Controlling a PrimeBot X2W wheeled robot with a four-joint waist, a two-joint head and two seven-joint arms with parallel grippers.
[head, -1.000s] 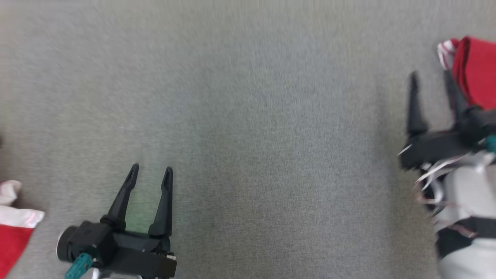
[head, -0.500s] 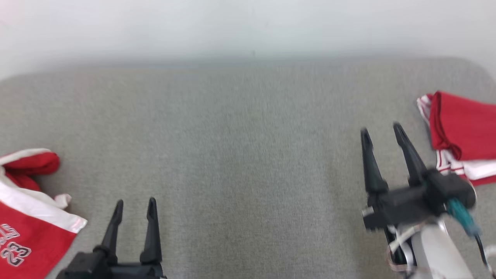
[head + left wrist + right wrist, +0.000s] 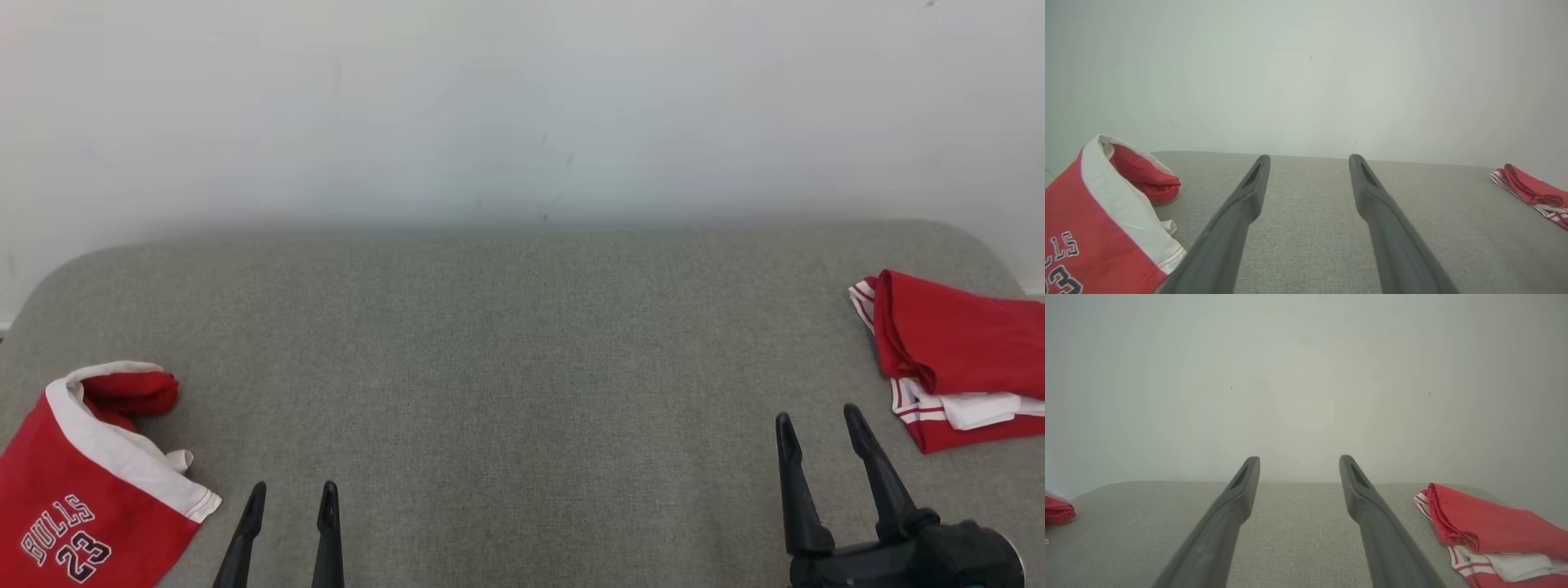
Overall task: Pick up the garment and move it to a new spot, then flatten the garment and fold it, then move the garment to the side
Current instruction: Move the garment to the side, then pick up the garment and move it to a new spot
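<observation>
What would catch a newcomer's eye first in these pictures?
The red jersey printed BULLS 23 lies rumpled at the left edge of the grey surface. A folded red garment with white stripes sits at its right edge. The left gripper and right gripper are open and empty, low in the head view.

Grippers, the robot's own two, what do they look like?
The left gripper and the right gripper each have two long, slim, matte black jaws that taper to narrow tips, with a slim recessed slot near each tip. The right gripper's jaws rise from a blocky black body.
</observation>
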